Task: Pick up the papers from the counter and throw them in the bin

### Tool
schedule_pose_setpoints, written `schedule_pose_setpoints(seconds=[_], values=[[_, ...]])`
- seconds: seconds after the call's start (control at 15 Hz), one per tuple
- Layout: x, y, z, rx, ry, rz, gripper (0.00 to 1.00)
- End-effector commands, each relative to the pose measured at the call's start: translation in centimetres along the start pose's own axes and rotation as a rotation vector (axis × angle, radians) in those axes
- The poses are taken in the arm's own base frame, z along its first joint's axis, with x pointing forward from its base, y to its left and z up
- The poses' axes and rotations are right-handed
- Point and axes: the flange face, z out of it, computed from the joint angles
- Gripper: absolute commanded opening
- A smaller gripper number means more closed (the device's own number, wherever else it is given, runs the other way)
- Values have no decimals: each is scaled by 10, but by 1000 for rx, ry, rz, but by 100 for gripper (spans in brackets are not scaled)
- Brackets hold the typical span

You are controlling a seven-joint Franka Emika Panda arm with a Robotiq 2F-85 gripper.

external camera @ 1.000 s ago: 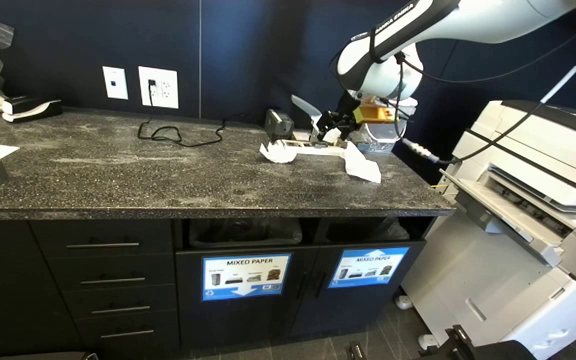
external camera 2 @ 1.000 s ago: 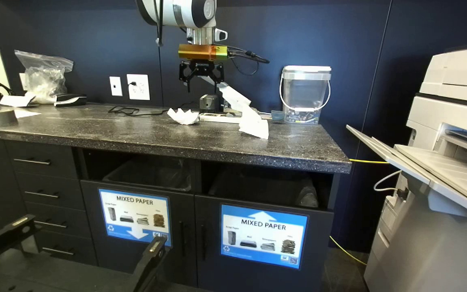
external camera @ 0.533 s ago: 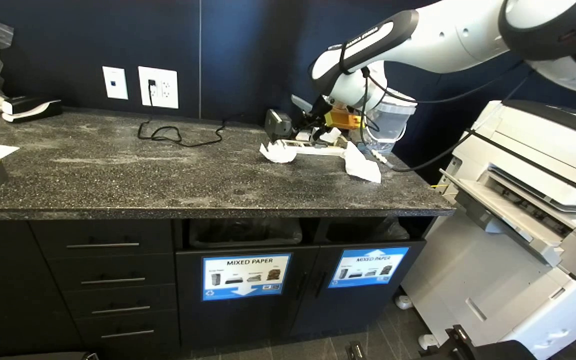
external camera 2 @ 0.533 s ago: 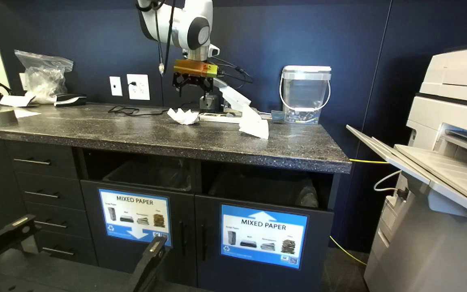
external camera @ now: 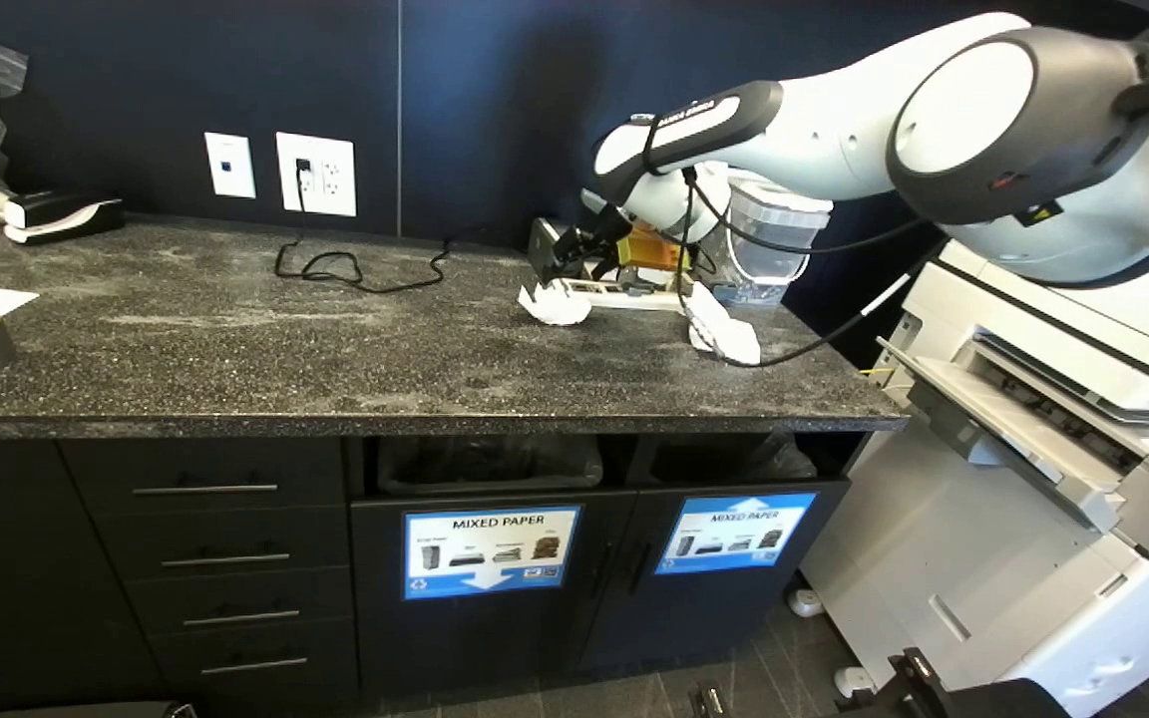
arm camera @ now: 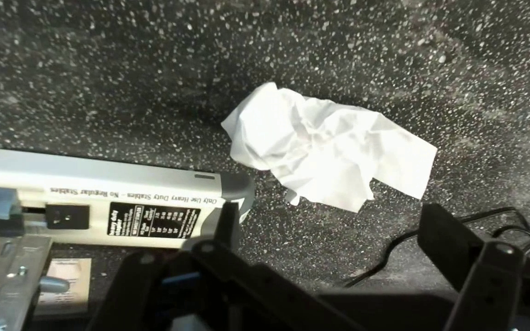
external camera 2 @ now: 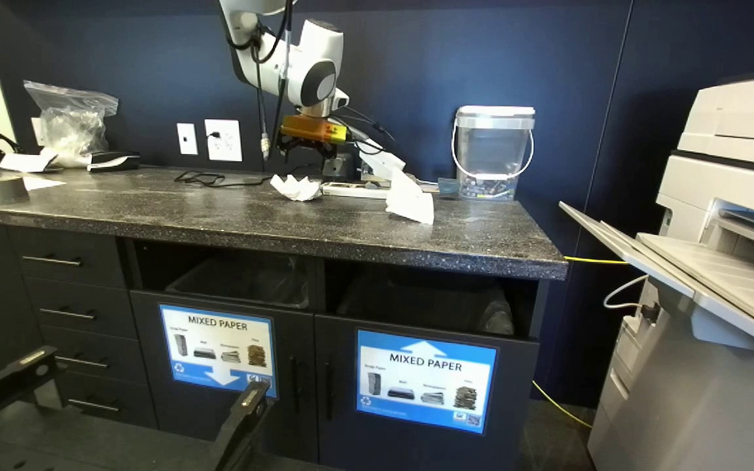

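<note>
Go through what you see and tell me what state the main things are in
Tool, open, holding nothing
Bucket, lid on, handle hanging down
Paper nearer the tool, crumpled, on the counter
Paper nearer the bucket, creased, on the counter
Cable, plugged in, loosely looped
Stapler, resting on the counter
Drawers, shut
Bin with bluer label, front shut, slot open
Twin bin, front shut, slot open

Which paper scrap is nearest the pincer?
The scrap by the stapler's rounded end, the left one in both exterior views: it lies near the open pincer; the other scrap lies farther off, toward the bucket.
</note>
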Motion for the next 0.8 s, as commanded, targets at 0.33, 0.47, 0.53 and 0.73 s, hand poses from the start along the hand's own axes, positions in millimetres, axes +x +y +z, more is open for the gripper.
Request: schedule_pose_setpoints(seconds=[0.33, 0.47, 0.53, 0.73], values=[[15, -4, 32, -4, 69, -281, 100], [16, -4, 33, 13, 55, -360, 100], [16, -5, 35, 13, 48, -392, 100], [17, -3, 34, 15, 26, -494, 100]])
